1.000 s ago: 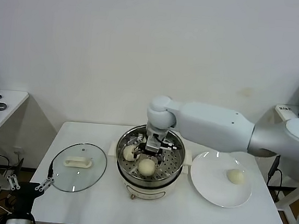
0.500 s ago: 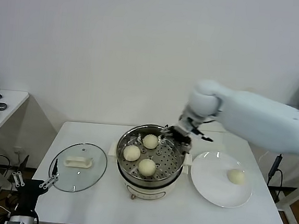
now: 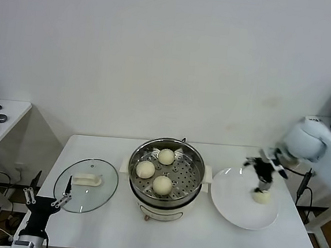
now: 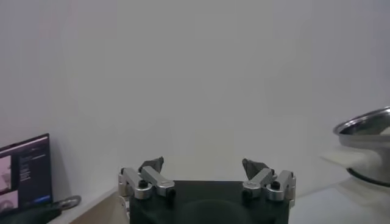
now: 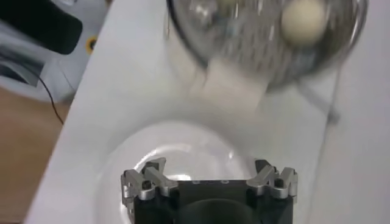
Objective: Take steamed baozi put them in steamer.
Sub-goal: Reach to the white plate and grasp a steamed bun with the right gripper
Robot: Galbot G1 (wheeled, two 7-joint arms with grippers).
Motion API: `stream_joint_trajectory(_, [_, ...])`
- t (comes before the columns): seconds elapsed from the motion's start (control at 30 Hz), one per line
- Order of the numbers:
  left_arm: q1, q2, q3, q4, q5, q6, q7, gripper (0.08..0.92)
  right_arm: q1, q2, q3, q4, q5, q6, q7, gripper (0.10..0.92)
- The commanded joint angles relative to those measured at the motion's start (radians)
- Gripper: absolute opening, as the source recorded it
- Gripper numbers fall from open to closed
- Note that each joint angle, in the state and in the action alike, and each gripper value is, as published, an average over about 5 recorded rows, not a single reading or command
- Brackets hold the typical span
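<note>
Head view: three steamed baozi (image 3: 162,184) sit in the steamer (image 3: 165,182); the last bun (image 3: 260,196) lies on the plate (image 3: 228,205), directly under the right tool (image 3: 263,174), spread wide and empty.

Left wrist view: the left tool (image 4: 207,176), also wide, is held up beside the tabletop, far off.

Right wrist view: the bun is hidden.

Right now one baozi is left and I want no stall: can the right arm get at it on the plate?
Probably yes. The right gripper is open well above the last baozi, which lies alone on the plate with nothing over or beside it. The left gripper is held up, off the table's left corner.
</note>
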Motion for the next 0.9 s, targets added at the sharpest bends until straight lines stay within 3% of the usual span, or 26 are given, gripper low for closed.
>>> stream_joint_trajectory(0.03, [-0.002,0.002,0.013,0.001,0.002,0.003,0.002,0.823,-0.465,-0.105,0.404,-0.16,-0.227,0.044,0.005,0.823])
stream_joint_trajectory(0.4, [0.021,-0.012,-0.012,-0.015,0.008,0.003,0.001,0.823,-0.37,0.112,0.363,-0.348,-0.332,0.103,0.084,0.823])
stream_joint_trajectory(0.9, [0.025,-0.029,-0.032,-0.008,0.009,-0.001,-0.004,0.823,-0.244,0.319,0.269,-0.532,-0.374,0.139,0.073,0.823])
